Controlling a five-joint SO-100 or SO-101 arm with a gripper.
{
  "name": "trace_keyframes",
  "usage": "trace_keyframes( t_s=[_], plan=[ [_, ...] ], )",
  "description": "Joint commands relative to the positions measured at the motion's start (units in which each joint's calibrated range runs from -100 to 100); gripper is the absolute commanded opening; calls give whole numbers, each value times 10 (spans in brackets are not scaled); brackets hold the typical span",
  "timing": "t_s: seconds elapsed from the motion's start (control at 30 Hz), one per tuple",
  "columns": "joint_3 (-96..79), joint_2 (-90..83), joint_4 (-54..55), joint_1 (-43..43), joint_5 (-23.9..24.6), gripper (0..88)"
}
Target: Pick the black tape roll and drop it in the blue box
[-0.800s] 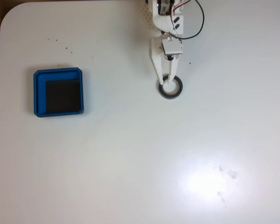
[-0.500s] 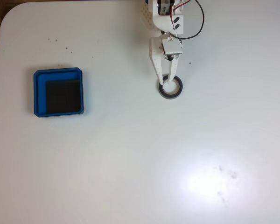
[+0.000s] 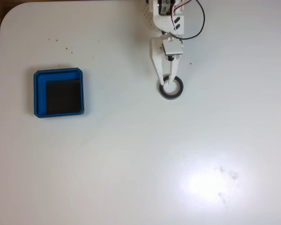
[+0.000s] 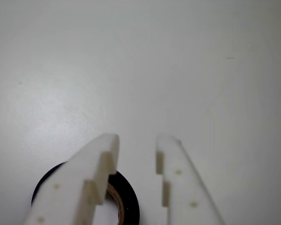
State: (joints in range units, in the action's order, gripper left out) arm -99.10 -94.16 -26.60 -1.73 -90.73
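The black tape roll (image 3: 179, 92) lies flat on the white table at upper centre of the fixed view. My white gripper (image 3: 168, 82) reaches down from the top edge onto the roll's near-left rim. In the wrist view the left finger (image 4: 96, 173) sits over the roll's pale core, and the right finger (image 4: 178, 178) stands outside the dark band of the tape roll (image 4: 131, 206). A gap shows between that band and the right finger, so the gripper (image 4: 137, 140) is open astride the rim. The blue box (image 3: 39, 93), with its black floor, sits far to the left, apart from the arm.
The arm's white body with red and black wires (image 3: 195, 28) fills the top centre. The table's rounded corner (image 3: 9, 14) and left edge border a brown surface. A few dark specks (image 3: 61, 43) dot the top. Glare marks the lower right.
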Motion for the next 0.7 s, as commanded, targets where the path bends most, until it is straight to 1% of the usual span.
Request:
trace_keyframes(
  t_s=[0.0, 0.1, 0.37, 0.5, 0.57, 0.67],
  plan=[
    [13, 18, 5, -1, 4, 16],
    [71, 102, 5, 3, 4, 16],
    [323, 380, 5, 8, -2, 16],
    [406, 483, -3, 64, -3, 16],
    [442, 520, -40, 83, 1, 16],
    [492, 554, -161, 83, 1, 16]
  ],
)
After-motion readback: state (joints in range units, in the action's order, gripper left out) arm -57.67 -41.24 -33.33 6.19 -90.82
